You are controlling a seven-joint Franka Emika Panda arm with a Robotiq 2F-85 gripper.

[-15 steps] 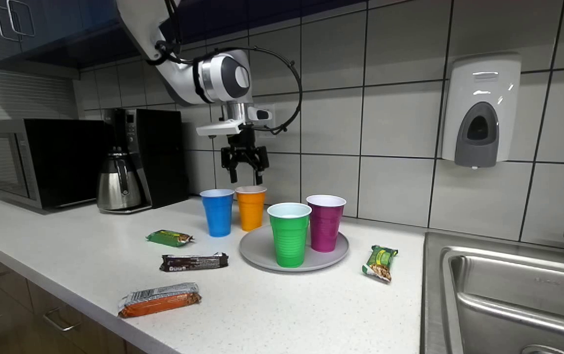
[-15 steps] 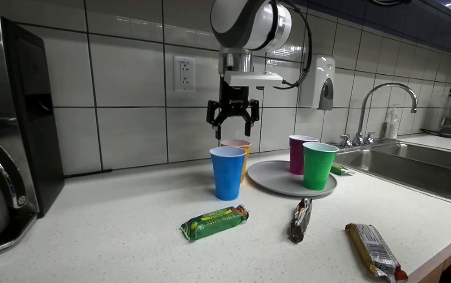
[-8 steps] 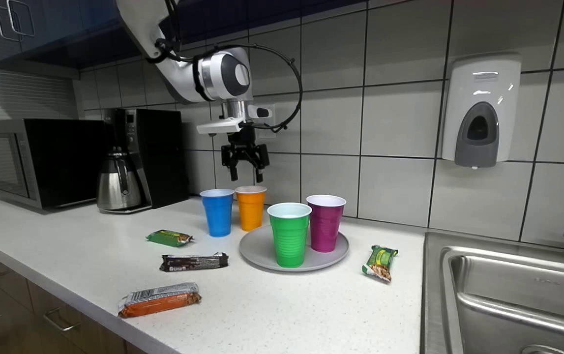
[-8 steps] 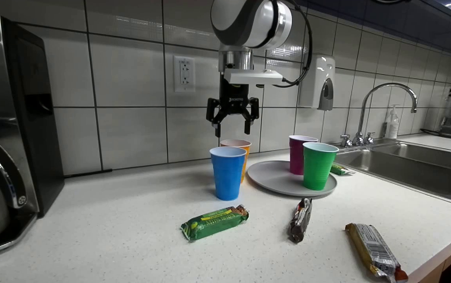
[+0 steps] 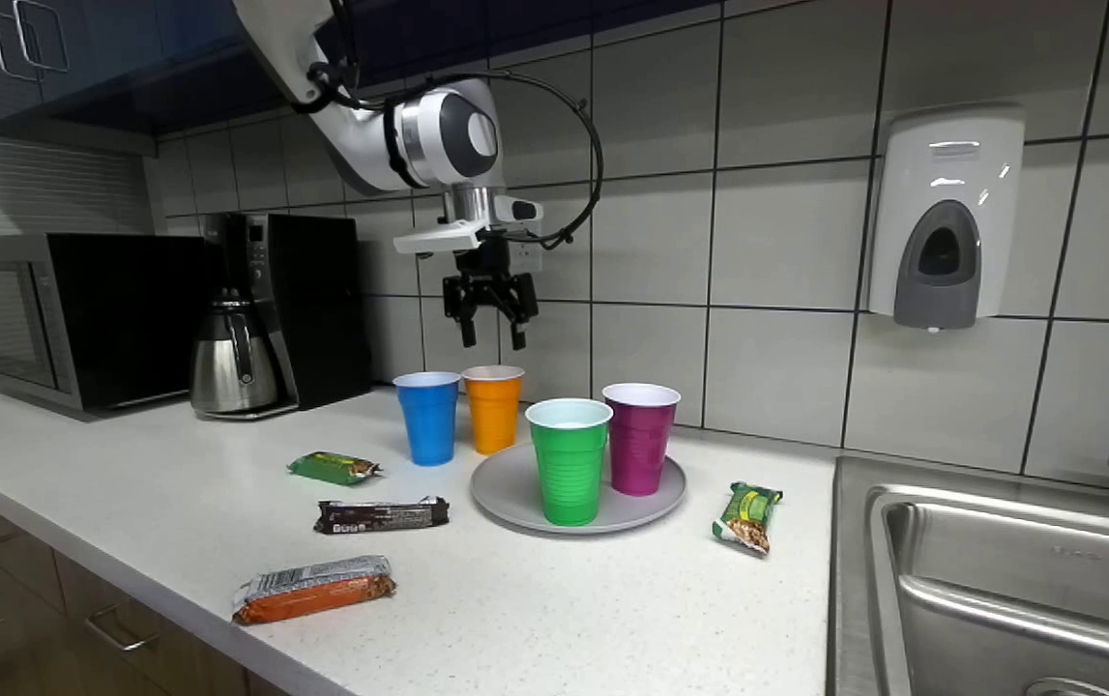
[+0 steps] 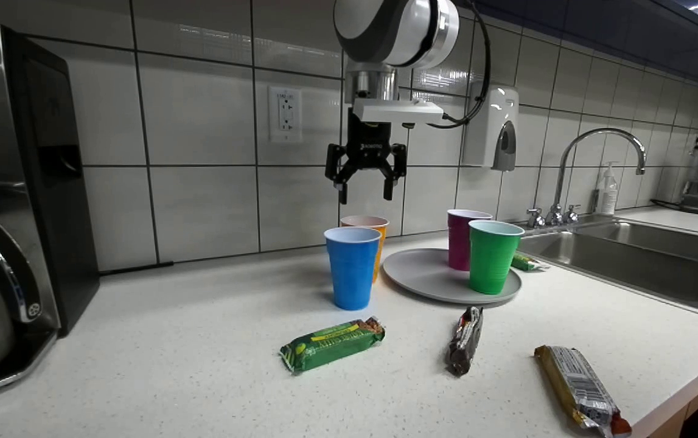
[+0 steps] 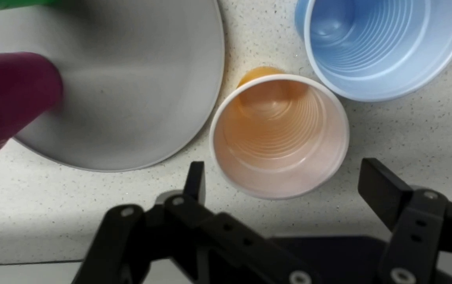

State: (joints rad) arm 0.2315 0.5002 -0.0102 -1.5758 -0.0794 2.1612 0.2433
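Just above the orange cup, clear of its rim, the pincer points down with its jaws wide apart, holding nothing. The orange cup stands upright on the counter, with the blue cup just beside it; whether their rims touch cannot be told. On the gray plate nearby stand a green cup and a purple cup. Closer to the counter's front edge, a dark brown wrapped bar lies between a green bar and an orange-and-silver bar.
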